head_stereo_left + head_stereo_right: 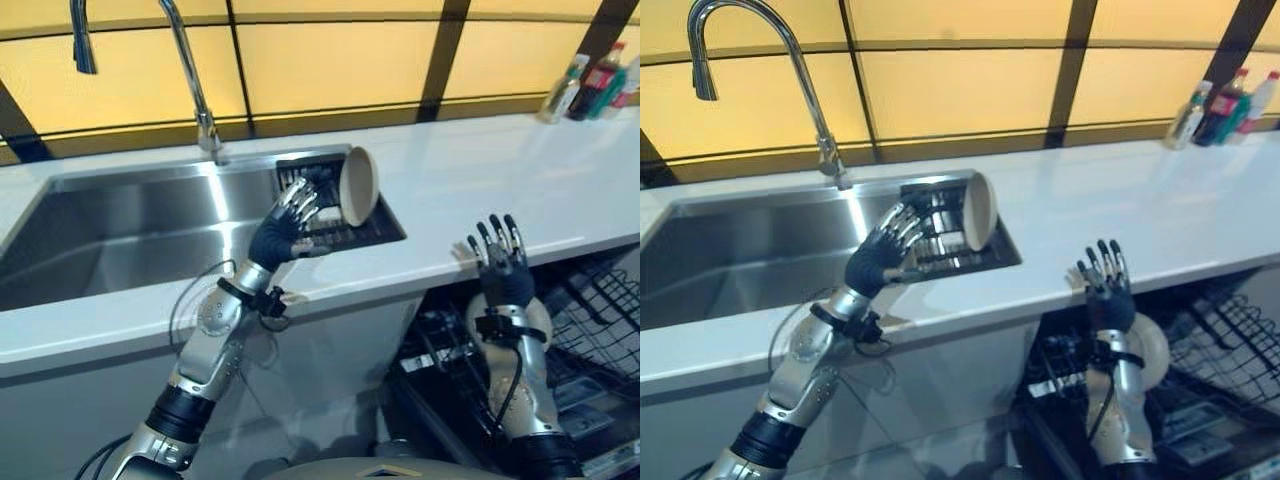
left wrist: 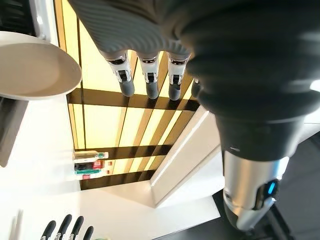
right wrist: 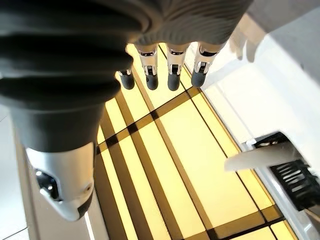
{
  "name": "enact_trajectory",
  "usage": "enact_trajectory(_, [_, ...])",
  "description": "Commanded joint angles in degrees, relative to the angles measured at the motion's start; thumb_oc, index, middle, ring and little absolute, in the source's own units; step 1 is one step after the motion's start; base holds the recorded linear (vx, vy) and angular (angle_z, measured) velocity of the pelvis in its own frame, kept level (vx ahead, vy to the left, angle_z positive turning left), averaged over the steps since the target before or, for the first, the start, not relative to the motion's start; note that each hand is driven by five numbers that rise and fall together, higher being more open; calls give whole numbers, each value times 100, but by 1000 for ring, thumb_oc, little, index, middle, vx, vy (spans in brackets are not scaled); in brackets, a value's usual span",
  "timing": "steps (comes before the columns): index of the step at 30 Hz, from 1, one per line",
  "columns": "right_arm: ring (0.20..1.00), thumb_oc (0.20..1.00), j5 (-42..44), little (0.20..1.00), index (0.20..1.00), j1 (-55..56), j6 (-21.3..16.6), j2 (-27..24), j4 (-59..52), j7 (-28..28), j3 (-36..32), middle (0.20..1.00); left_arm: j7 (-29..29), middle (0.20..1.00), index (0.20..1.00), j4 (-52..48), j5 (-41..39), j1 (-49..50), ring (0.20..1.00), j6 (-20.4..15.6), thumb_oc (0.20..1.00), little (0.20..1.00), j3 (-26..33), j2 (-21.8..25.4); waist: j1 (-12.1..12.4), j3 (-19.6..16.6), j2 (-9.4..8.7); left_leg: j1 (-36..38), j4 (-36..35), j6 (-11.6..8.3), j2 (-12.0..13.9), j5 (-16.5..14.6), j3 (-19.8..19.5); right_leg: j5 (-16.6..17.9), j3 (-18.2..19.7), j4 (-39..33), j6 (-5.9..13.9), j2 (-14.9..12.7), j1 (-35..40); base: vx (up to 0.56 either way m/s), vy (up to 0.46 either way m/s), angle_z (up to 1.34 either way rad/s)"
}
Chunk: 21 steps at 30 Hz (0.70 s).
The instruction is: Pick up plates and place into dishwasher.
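Observation:
A beige plate (image 1: 360, 185) stands on edge in the dark dish rack (image 1: 372, 232) at the sink's right end. My left hand (image 1: 290, 225) is raised just left of it, fingers straight and open, a small gap from the plate (image 2: 35, 70). My right hand (image 1: 500, 262) is held up at the counter's front edge, fingers (image 3: 172, 75) straight, holding nothing. Behind its wrist a second pale plate (image 1: 1152, 345) sits in the open dishwasher's rack (image 1: 590, 330).
The steel sink (image 1: 120, 240) with a tall faucet (image 1: 190, 70) lies to the left. The white counter (image 1: 500, 180) runs to the right, with several bottles (image 1: 590, 85) at its far right corner. The dishwasher's wire racks stick out below the counter.

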Motion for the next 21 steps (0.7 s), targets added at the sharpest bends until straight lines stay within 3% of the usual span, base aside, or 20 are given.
enact_trajectory(1, [1000,1000,20,1000,1000,-207,-40,-65,-749,25,-188,1000,-56,1000,1000,-425,38,-157,1000,-61,1000,1000,160,130,-47,-5,-117,471,-260,338,-79,-525,-10,459,-78,-361,145,31,-180,133,-54,13])
enact_trajectory(6, [1000,1000,74,1000,1000,-128,56,-157,-917,-95,-118,1000,15,1000,1000,-453,60,-85,1000,-101,1000,1000,205,292,-62,40,-96,431,-293,269,49,-452,95,358,-244,-295,90,12,-241,112,-19,13])
enact_trajectory(11, [1000,1000,-41,1000,1000,-126,209,-181,-925,-65,-42,1000,260,1000,1000,-448,247,-299,1000,-222,1000,1000,320,459,-179,311,-18,121,-101,256,98,-425,139,295,-56,151,129,61,-777,-5,23,-5])
enact_trajectory(21, [1000,1000,24,1000,1000,-274,295,-240,-791,-45,-157,1000,652,1000,1000,-333,387,-1101,1000,-284,1000,1000,388,683,-412,784,-59,-405,194,222,133,-286,262,401,133,474,162,126,-1334,-51,9,-8])
